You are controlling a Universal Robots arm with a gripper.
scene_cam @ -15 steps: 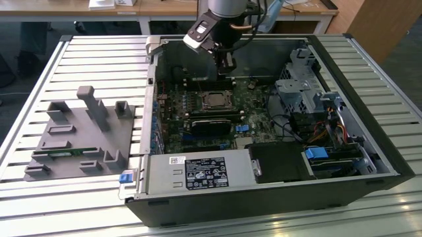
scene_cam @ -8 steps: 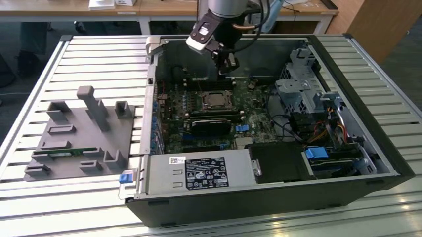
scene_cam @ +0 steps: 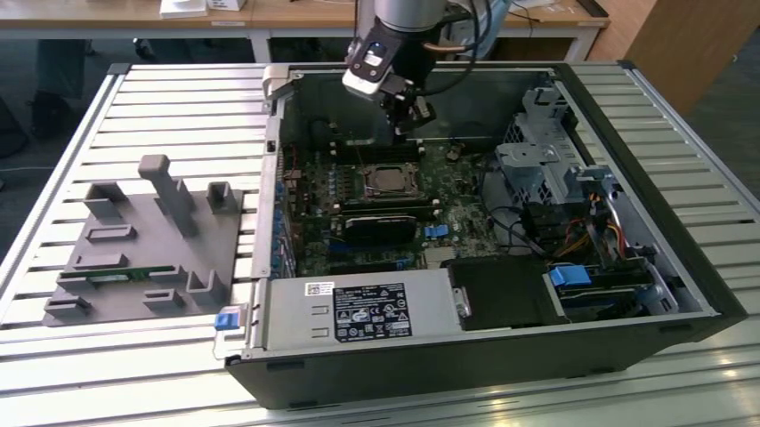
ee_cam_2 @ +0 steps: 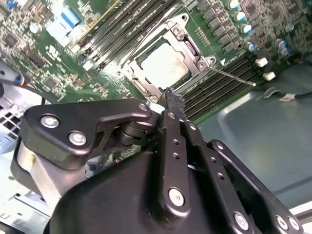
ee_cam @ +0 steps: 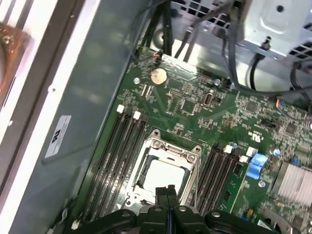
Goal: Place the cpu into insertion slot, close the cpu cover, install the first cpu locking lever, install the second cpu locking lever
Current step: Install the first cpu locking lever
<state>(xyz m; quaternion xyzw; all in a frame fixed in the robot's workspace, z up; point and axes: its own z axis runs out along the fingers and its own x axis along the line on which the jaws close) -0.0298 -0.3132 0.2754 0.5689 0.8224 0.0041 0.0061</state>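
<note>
Motherboard (ee_cam: 195,105) carries cpu (ee_cam: 165,174) under cpu cover (ee_cam: 170,145); fingers (ee_cam: 162,194) pressed together.

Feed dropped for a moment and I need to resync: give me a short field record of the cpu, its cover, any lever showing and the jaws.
cpu: flat, metal top up, inside the cover's opening
cpu cover: down around the chip
lever: one thin rod angled out from the cover's corner, looks unlatched
gripper: close above the cover's edge, jaws shut, nothing held
</note>
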